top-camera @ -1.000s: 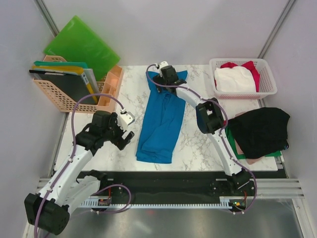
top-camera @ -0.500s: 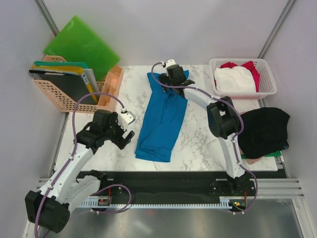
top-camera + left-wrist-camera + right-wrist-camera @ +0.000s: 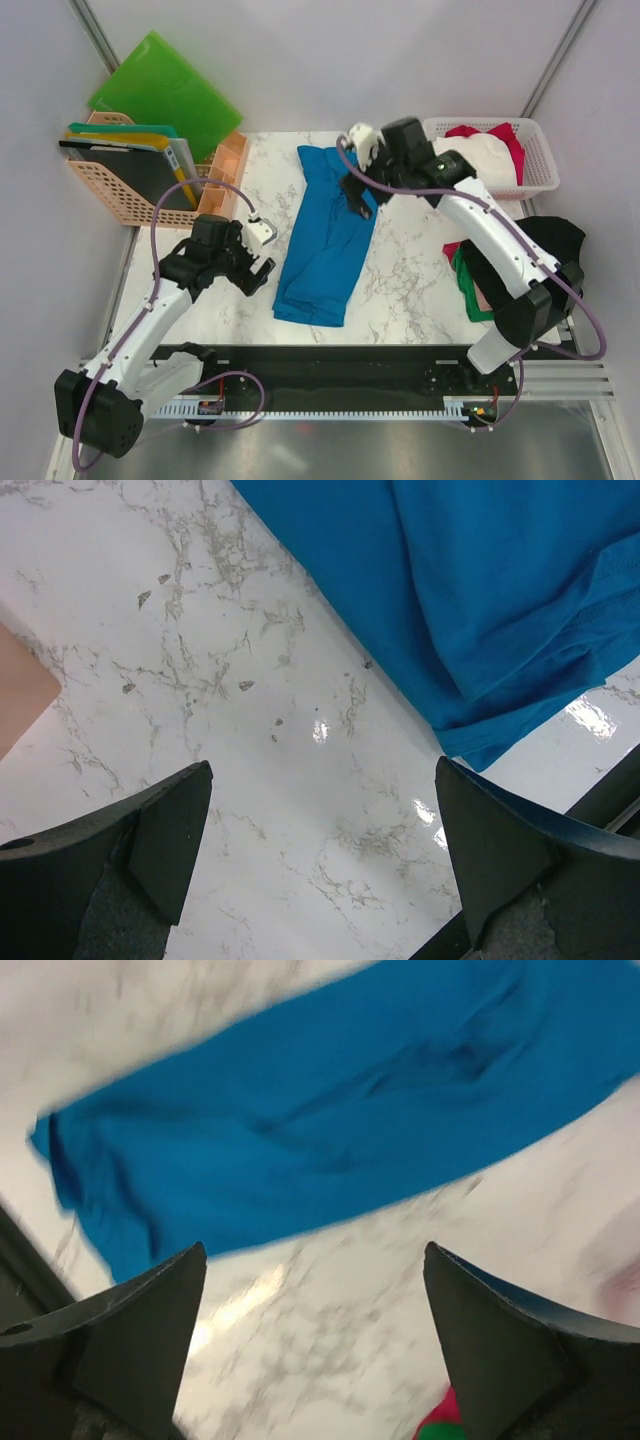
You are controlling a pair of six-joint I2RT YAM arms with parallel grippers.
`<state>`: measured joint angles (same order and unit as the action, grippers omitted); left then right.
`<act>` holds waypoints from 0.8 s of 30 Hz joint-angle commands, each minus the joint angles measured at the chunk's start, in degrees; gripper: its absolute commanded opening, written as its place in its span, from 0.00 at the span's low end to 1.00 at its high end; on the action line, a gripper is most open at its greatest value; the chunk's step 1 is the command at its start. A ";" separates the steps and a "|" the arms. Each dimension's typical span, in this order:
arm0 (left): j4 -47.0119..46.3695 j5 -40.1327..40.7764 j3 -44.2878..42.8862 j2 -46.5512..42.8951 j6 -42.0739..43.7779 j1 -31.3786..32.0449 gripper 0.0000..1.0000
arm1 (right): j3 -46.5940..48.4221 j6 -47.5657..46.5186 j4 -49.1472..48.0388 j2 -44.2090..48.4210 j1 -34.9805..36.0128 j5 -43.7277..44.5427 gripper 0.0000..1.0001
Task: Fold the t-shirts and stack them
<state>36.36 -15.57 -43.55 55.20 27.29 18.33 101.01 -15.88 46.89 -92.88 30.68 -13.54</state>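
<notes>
A bright blue t-shirt [image 3: 328, 235] lies folded into a long strip down the middle of the marble table [image 3: 410, 270]. My left gripper [image 3: 256, 277] hovers open just left of its near end; the left wrist view shows the shirt's hem [image 3: 500, 600] beyond the open gripper [image 3: 320, 850] and bare marble between the fingers. My right gripper [image 3: 358, 196] hangs open above the shirt's far right edge. Its blurred wrist view looks down on the blue strip [image 3: 330, 1130] past the open gripper [image 3: 315, 1340]. A black t-shirt [image 3: 545, 240] tops a stack at the right edge, with green, pink and red cloth [image 3: 468, 285] under it.
A white lattice basket [image 3: 540, 185] at the back right holds white [image 3: 475, 160] and red cloth. At the back left a peach basket [image 3: 125, 200] holds folders, and a green folder [image 3: 165, 95] leans on the wall. A black rail [image 3: 330, 365] runs along the near edge.
My right arm has drawn back from the shirt's far end and risen, its elbow swinging right and uncovering the stack's left side. The left arm has barely moved. The blue shirt lies as before.
</notes>
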 commanded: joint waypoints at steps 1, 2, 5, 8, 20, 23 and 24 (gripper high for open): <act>-1.99 -0.43 -1.63 0.61 0.13 -0.31 1.00 | -14.48 -2.93 14.54 1.90 4.10 -5.11 0.97; -2.25 0.01 -1.19 1.57 0.31 -0.22 1.00 | -16.53 -3.19 14.54 3.39 5.78 -3.35 0.95; -2.96 1.51 -0.57 3.76 0.92 -0.31 1.00 | -22.95 -4.51 14.89 4.20 12.29 0.52 0.71; -3.84 1.51 -0.57 4.83 0.40 -0.22 1.00 | -26.65 -4.95 14.28 2.71 16.08 1.41 0.60; -4.45 3.00 -1.27 7.12 0.57 -0.31 1.00 | -24.90 -5.04 2.52 -7.31 22.76 -0.96 0.73; -4.28 3.62 -1.10 6.15 0.75 -0.31 1.00 | -23.58 -4.16 0.05 -9.51 23.02 -1.40 0.72; -4.37 3.88 -0.75 5.97 0.92 -0.31 1.00 | -22.80 -3.90 -0.31 -10.29 23.37 -1.66 0.72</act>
<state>33.69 -12.62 -43.55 62.43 27.31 18.33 74.74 -20.27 51.42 -101.97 53.69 -13.76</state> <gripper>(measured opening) 0.996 0.722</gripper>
